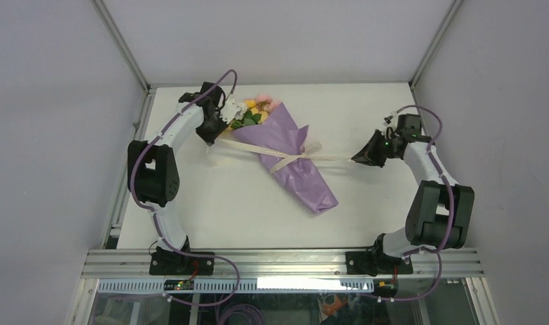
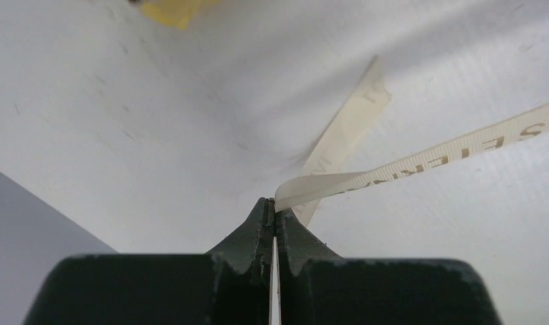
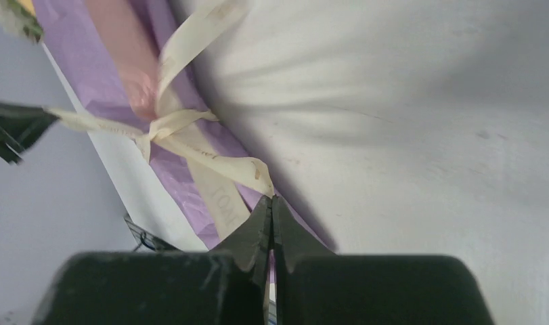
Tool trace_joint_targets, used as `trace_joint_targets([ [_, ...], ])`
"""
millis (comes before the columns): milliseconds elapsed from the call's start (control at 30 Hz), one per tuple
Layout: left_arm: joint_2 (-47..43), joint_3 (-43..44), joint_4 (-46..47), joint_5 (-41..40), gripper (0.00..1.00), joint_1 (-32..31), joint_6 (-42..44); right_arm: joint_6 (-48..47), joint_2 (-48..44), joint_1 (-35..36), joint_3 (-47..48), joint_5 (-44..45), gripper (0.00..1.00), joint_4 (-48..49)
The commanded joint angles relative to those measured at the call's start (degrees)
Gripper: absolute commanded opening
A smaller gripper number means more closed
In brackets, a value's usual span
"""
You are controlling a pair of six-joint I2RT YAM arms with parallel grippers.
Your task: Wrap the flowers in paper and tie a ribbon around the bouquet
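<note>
The ribbon [image 2: 420, 159] is ribbed, woven cream cloth, the paper [image 1: 305, 184] crinkly matt lilac, the table [image 1: 210, 203] smooth matt white, faintly scuffed.

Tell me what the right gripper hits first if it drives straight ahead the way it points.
The right gripper, shut on the ribbon, points at the table. Going straight on, it would probably meet the bare table beside the bouquet first, though depth is hard to judge.

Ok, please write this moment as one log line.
left gripper: shut on ribbon end | right gripper: shut on other end | ribbon: knotted around bouquet | bouquet: lying on table
</note>
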Motion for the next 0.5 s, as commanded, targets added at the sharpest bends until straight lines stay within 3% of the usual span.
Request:
trace_joint_targets([
  [0, -3.9, -4.2, -0.1, -4.8, 0.00, 3.4, 5.2, 4.1, -1.3, -6.3, -1.1, 0.0, 0.00, -4.1],
  [100, -4.3, -5.2, 0.0, -4.6, 0.00, 6.0, 4.9, 5.6, -1.4, -5.3, 1.0, -3.4, 0.00, -5.1],
  [200, -5.2, -6.0, 0.0, -2.5, 0.00, 6.3, 5.0, 0.6, -1.1, 1.9, 6.6, -7.9, 0.00, -10.9],
  [233, -5.3, -5.9, 0.0, -1.5, 0.00, 6.3, 4.5, -0.1, -1.0, 4.4, 7.9, -13.0, 0.00, -10.7],
  [333, -5.7, -5.4, -0.1, 2.0, 0.00, 5.9, 3.1, 8.5, -1.9, 13.8, 9.5, -31.0, 0.00, 1.4],
  [400, -5.5, -4.7, -0.2, 2.4, 0.00, 4.8, 2.1, 10.0, -1.6, 20.2, 12.5, -33.7, 0.00, 4.2],
  [467, -5.1, -4.0, -0.3, 2.7, 0.00, 3.5, 1.4, 7.3, 0.4, 25.4, 18.0, -32.0, 0.00, 0.7],
])
